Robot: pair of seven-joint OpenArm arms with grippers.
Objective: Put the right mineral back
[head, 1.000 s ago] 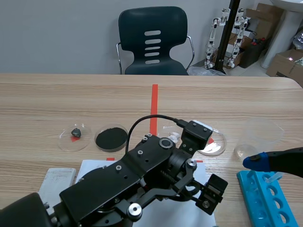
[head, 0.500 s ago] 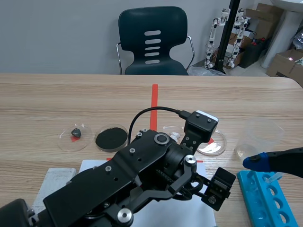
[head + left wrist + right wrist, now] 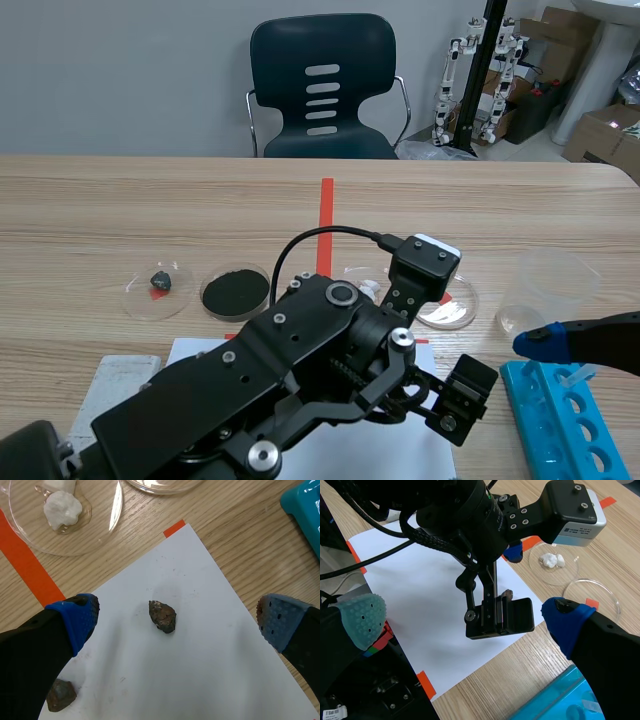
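Between the fingers of my open left gripper (image 3: 176, 621), a brown mineral (image 3: 162, 616) lies on the white paper (image 3: 200, 680), just below the pads. A second brown mineral (image 3: 61, 695) rests on the paper beside the left finger. Ahead of the gripper, a petri dish (image 3: 100, 525) holds a white mineral (image 3: 62, 506). In the scene view the left arm (image 3: 300, 380) covers the paper. My right gripper (image 3: 462, 619) is open and holds nothing, raised near the blue rack (image 3: 560, 420), looking down on the left gripper (image 3: 500, 616).
At the left stand a dish with a dark mineral (image 3: 158, 281) and a dish of black powder (image 3: 236, 290). An empty dish (image 3: 592, 597) and a clear plastic cup (image 3: 548, 285) are on the right. A chair (image 3: 322, 85) stands beyond the table.
The left arm rose a little and shifted right between one second and half a second ago, then held still. The right arm has not moved.
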